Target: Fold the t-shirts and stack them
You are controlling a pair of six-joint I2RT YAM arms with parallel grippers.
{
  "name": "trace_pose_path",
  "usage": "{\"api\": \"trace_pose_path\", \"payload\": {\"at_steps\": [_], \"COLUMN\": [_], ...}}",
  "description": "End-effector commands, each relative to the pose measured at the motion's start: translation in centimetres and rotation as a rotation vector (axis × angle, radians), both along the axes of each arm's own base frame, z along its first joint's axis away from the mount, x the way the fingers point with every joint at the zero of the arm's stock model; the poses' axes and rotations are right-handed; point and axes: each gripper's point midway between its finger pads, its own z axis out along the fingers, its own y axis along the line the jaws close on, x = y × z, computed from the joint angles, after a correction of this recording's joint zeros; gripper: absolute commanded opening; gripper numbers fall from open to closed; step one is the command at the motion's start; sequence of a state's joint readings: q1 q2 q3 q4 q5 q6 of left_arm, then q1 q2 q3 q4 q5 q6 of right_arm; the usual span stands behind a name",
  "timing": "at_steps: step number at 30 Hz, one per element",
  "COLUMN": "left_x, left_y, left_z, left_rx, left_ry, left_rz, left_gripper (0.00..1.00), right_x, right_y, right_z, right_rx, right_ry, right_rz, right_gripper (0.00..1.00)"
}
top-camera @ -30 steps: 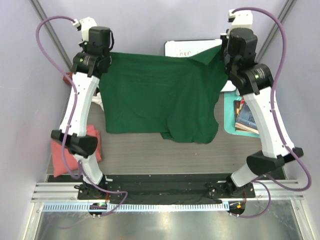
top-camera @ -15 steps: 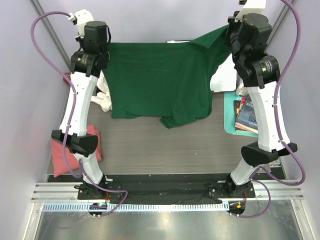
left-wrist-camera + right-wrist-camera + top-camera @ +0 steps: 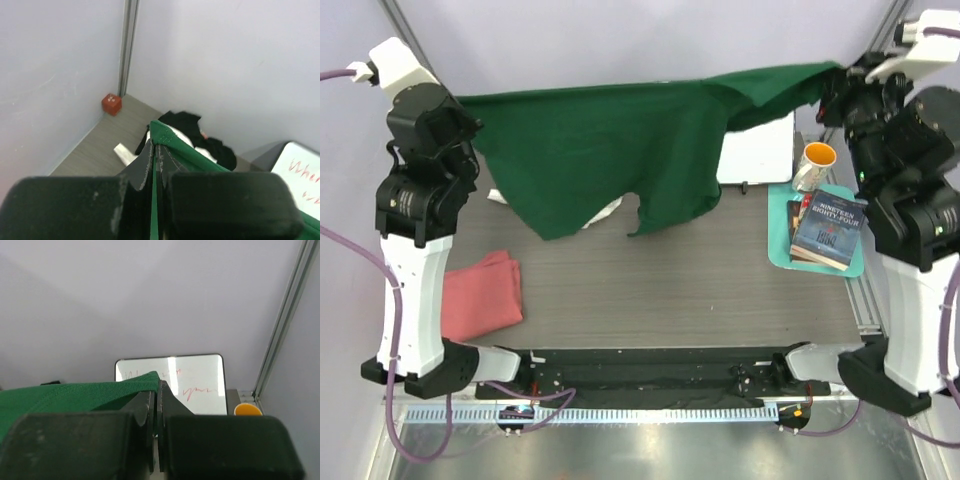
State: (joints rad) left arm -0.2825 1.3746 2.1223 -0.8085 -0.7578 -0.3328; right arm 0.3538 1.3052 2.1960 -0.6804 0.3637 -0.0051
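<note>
The dark green t-shirt [image 3: 610,145] hangs stretched high between both arms over the back of the table. My left gripper [image 3: 465,105] is shut on its left corner; the green hem [image 3: 167,137] shows pinched between the jaws in the left wrist view. My right gripper [image 3: 832,80] is shut on its right corner, seen as green cloth [image 3: 80,392] in the right wrist view. A salmon pink t-shirt [image 3: 480,295] lies folded at the near left. White cloth [image 3: 605,208] peeks out under the green shirt. Black and white t-shirts [image 3: 200,137] lie crumpled in the back left corner.
A whiteboard [image 3: 760,150] lies at the back right, also in the right wrist view [image 3: 195,380]. An orange-lined mug [image 3: 815,160] stands beside it. A book [image 3: 828,232] rests on the teal mat [image 3: 780,250]. A small red cube [image 3: 111,104] sits in the far left corner.
Both arms have risen and spread apart, lifting the green shirt off the table and pulling it taut. The pink shirt, mug and book are now uncovered.
</note>
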Motion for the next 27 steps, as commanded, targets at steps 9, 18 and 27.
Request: {"api": "trace_pose_path", "payload": {"at_steps": [9,18,27], "left_x": [5.2,12.7,18.1], "left_y": [-0.8,-2.6,-4.1], "left_z": [-9.3,-9.3,-9.7], "left_rx": [0.050,0.068,0.068], "left_ry": [0.293,0.276,0.207], "left_rz": [0.048,0.058,0.042], "left_gripper": [0.00,0.00,0.00], "right_x": [2.9,10.2,16.8], "right_y": [-1.0,0.0,-1.7], "right_z": [-8.8,-11.3,-8.4], "right_rx": [-0.053,-0.084,-0.006], "right_ry": [0.221,0.295,0.206], "right_rz": [-0.111,-0.174,-0.181], "right_gripper": [0.01,0.01,0.01]}}
